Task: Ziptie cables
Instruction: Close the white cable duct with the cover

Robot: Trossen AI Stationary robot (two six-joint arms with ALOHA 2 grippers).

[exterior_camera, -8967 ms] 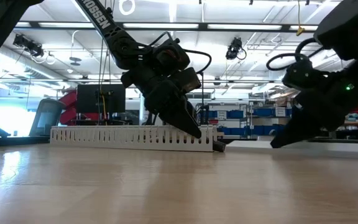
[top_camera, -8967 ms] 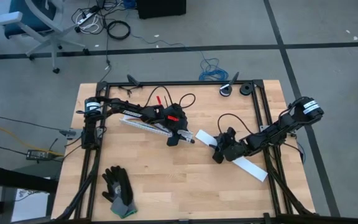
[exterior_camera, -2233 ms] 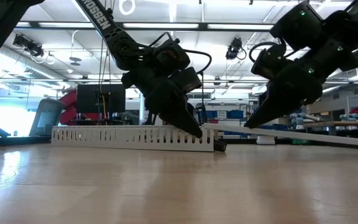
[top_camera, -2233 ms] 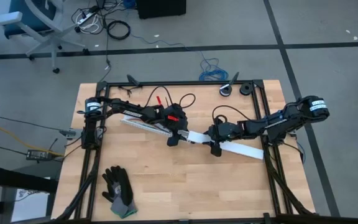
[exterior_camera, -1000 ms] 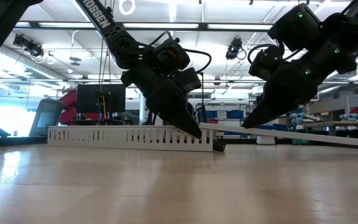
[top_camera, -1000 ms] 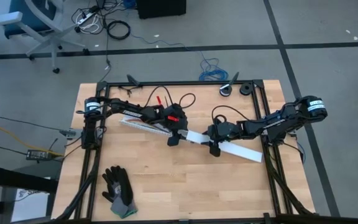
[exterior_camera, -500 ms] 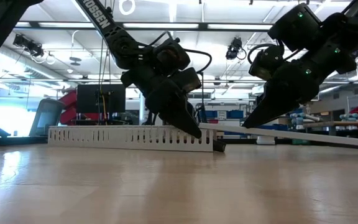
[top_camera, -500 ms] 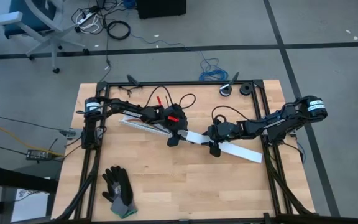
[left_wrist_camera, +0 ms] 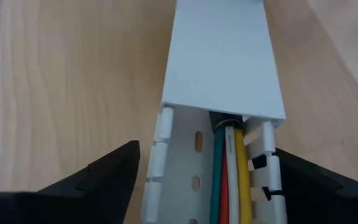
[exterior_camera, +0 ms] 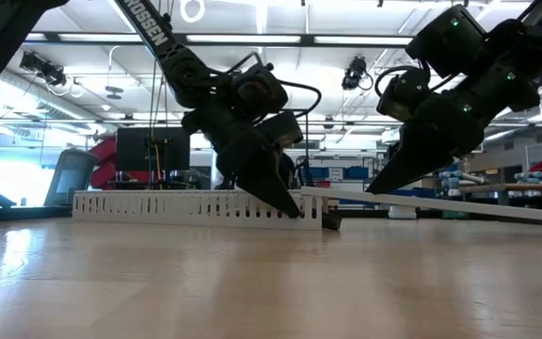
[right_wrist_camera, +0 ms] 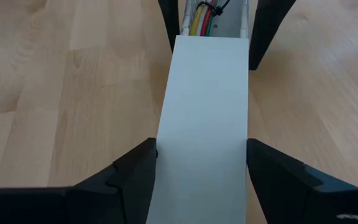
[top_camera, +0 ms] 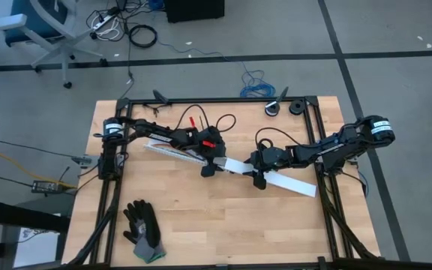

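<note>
A white slotted duct (top_camera: 172,150) lies on the table with the cables (left_wrist_camera: 229,168) (green, red, white, yellow) running inside it. A small black loop (right_wrist_camera: 218,10), apparently the ziptie, sits on the cables at the duct's right end. A flat white cover strip (top_camera: 280,178) overlaps that end (left_wrist_camera: 222,62). My left gripper (left_wrist_camera: 207,155) is open, with one finger on each side of the duct's right end (exterior_camera: 294,209) and not touching it. My right gripper (top_camera: 259,178) is shut on the cover strip. My right gripper pinches the cover strip by its two long edges (right_wrist_camera: 161,149) between its two fingers, roughly a third of the way in from the strip's left end. The fingers slant down from the table's right and lie along the strip. The strip's left end (exterior_camera: 310,193) rests on the duct's top.
A black glove (top_camera: 142,229) lies near the table's front left. Two black rings (top_camera: 285,109) sit at the far edge, and a red item (top_camera: 192,120) with black cords lies behind the left arm. A blue wire coil (top_camera: 255,82) lies on the floor beyond the table.
My left gripper has opened. Its fingers have spread away from the duct's sides and let go of it, while the arm stayed where it was. The duct has hardly moved, but the cover strip has been lifted and turned, and its left end has shifted onto the duct's right end.
</note>
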